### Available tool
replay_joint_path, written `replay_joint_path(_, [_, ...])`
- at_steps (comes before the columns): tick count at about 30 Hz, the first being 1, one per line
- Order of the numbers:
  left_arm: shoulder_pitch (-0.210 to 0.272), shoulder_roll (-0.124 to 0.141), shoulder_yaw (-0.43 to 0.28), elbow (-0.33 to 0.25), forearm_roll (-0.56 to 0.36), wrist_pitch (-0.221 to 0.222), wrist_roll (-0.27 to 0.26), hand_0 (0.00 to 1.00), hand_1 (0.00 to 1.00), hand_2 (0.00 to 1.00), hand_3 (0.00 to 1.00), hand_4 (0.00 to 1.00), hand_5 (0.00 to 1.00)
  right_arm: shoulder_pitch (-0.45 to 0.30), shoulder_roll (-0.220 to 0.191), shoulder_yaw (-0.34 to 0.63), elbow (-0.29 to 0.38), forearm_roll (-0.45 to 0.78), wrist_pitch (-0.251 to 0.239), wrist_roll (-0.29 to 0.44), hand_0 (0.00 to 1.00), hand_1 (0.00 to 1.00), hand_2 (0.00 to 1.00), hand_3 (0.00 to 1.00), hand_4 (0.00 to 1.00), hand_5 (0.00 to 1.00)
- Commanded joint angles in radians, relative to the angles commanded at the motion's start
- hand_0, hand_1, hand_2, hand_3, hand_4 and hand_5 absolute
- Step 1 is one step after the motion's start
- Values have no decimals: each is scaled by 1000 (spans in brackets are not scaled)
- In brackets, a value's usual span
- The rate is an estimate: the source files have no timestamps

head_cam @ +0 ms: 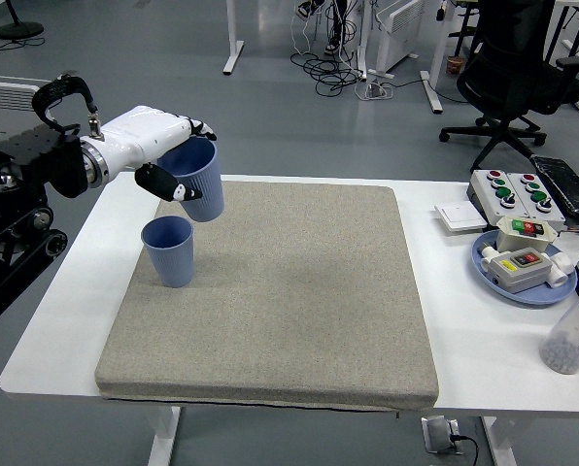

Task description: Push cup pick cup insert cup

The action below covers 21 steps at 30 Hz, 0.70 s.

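My left hand (173, 155), white with black fingertips, is shut on a blue ribbed cup (197, 182) and holds it in the air, slightly tilted, above the mat's far left part. A second blue cup (169, 250) stands upright and open on the grey mat (299, 301), just below and to the left of the held one. The two cups are apart. The right hand is out of view.
At the right, a blue plate (523, 284) holds button boxes, with a control box (508, 191), a white switch plate (460, 216) and a clear bottle (573, 335) nearby. An office chair (513, 78) stands beyond the table.
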Motion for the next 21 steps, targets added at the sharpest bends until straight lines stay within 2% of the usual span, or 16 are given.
replay_joint_path(6, [4,12,11,19,-12,-14,3,410,551,573,779,652,156,-1,0,5,0,-6,0,-3,731,670,710,604,177,394])
replay_joint_path(12, [16,1,23,66,18,-13,2,411,555,573,780,645,162,-2,1,10,0,-13,-1,-4,731,670,710,604,178,395])
replay_joint_path(21, [31,-4,9,91,23,-16,1,411,555,573,780,643,163,-4,3,10,0,-11,-3,-3,731,671,710,604,178,395])
